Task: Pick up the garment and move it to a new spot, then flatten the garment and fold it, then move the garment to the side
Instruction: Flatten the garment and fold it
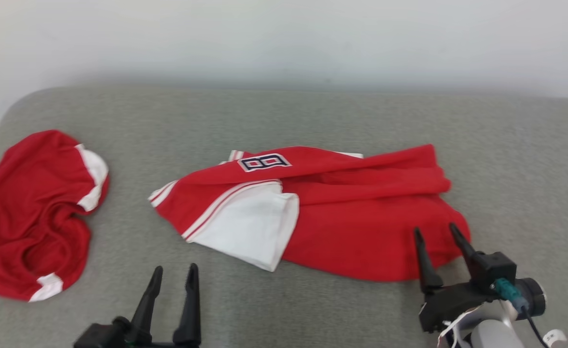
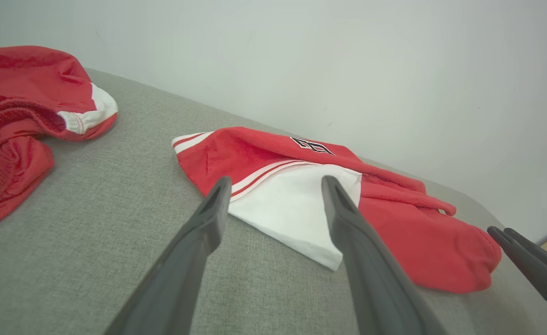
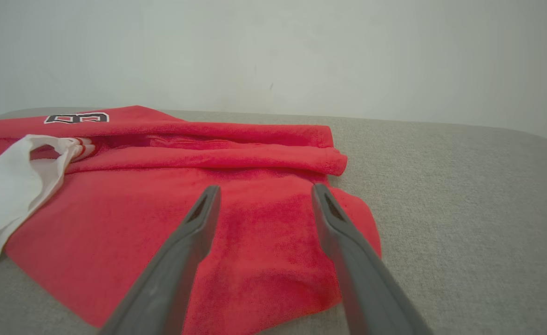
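The garment (image 1: 361, 217) is red with a white panel, white stripes and a dark number patch. It lies crumpled and partly folded over itself in the middle of the grey padded surface (image 1: 284, 121). My left gripper (image 1: 175, 267) is open in front of the garment's white corner, clear of the cloth; in the left wrist view the left gripper (image 2: 276, 178) points at the white panel (image 2: 292, 204). My right gripper (image 1: 434, 228) is open over the garment's near right edge, and the right gripper (image 3: 266, 186) has only red cloth (image 3: 264, 242) beneath it and nothing between its fingers.
A second red garment (image 1: 27, 212) with white trim lies bunched at the left end of the surface, also seen as the second garment (image 2: 17, 121). A pale wall (image 1: 284, 38) runs behind. Bare grey padding (image 3: 464, 195) stretches to the right of the central garment.
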You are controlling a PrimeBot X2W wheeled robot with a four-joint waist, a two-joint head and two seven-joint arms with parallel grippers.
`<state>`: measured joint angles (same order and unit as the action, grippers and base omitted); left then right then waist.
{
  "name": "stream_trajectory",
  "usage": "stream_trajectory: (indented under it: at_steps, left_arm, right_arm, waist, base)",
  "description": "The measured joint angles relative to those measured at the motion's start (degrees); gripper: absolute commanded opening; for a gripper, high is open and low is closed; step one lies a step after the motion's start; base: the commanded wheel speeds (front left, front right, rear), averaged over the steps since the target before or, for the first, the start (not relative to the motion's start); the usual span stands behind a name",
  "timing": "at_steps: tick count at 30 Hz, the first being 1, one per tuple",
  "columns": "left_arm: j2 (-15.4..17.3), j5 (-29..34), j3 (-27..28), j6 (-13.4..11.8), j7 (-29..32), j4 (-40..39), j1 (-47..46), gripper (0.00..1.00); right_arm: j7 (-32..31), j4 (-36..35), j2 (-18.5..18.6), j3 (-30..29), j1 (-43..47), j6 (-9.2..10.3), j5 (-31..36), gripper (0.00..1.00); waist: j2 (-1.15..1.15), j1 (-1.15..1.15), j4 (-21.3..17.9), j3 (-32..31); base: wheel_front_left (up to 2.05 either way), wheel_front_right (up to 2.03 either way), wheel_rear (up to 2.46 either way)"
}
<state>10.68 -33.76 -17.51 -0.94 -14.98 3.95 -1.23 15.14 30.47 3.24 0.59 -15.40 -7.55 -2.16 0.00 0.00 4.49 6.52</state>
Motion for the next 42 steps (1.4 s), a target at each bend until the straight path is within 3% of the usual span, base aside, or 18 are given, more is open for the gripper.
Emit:
stream_trajectory:
  at_steps: [8, 15, 17, 23, 33, 42]
  left_arm:
    - [-1.0, 12.9, -0.7, 0.5, 0.0, -2.7, 3.5, 1.0]
    - [-2.1, 14.9, 0.2, 2.2, 0.0, -2.8, 4.5, 1.0]
    - [-2.3, 15.8, 0.5, 2.8, 0.0, -2.7, 4.5, 1.0]
    - [-3.1, 16.6, 1.7, 3.8, 0.0, -2.2, 4.6, 1.0]
    - [-4.4, 17.3, 3.0, 4.5, 0.0, -0.5, 5.0, 1.0]
    - [-5.1, 18.1, 4.2, 5.1, 0.0, -0.2, 5.1, 1.0]
  right_arm:
    - [0.0, 11.8, 0.8, -7.6, -5.3, 0.0, 5.1, 1.0]
    - [-0.1, 23.6, 0.8, -12.6, -10.3, 0.0, 9.9, 1.0]
    - [-0.1, 26.5, 0.8, -13.0, -11.5, 0.0, 11.1, 0.0]
    - [0.1, 29.5, 0.5, -13.0, -13.5, -0.01, 13.3, 0.0]
    - [0.1, 14.7, -0.2, -6.0, 0.5, 0.0, 10.1, 0.0]
    - [0.4, 7.0, -0.1, -2.9, 10.8, -0.01, 8.2, 0.0]
  waist:
    - [0.0, 0.0, 5.7, -0.6]
    - [0.0, 0.0, 8.1, -0.5]
    - [0.0, 0.0, 8.2, -0.2]
    - [0.0, 0.0, 6.9, -0.2]
    - [0.0, 0.0, 2.5, -1.0]
    - [0.0, -0.01, -1.9, -1.3]
  base:
    - [0.0, 0.0, 0.0]
    - [0.0, 0.0, 0.0]
    - [0.0, 0.0, 0.0]
    - [0.0, 0.0, 0.0]
    - [0.0, 0.0, 0.0]
    - [0.0, 0.0, 0.0]
